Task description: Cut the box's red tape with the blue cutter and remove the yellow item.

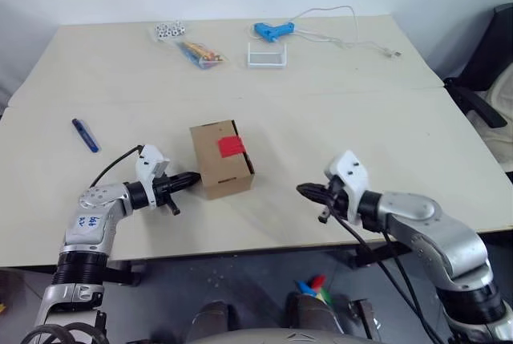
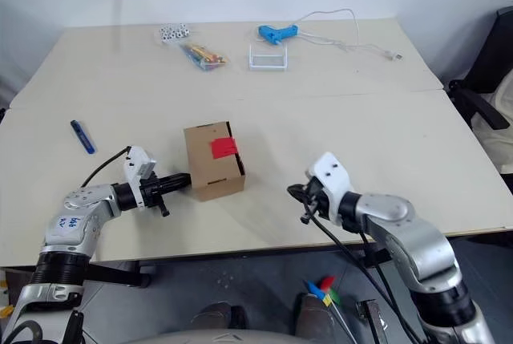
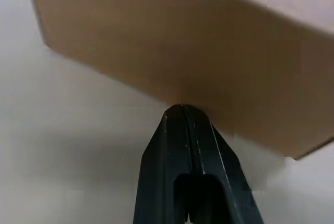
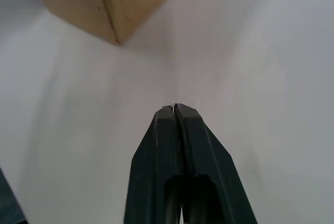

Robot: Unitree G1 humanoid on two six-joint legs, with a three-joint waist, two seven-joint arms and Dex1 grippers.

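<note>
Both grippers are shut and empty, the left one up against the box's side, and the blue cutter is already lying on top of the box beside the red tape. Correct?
Not quite. The blue cutter lies on the table, well off to the left of the box, not on top of it; the left eye view shows this. The rest stands: the left gripper and right gripper are shut and empty, the left one against the box's side, with the red tape on top.

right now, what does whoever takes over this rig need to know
Left claw: shut, empty, tips at the box, on its left side.
Right claw: shut, empty, over bare table to the right of the box.
Blue cutter: lying untouched on the table, far left.
Red tape: looks uncut, on top of the box.
Done: nothing yet.
Left: fetch cutter, cut tape, open box, remove the yellow item.
</note>
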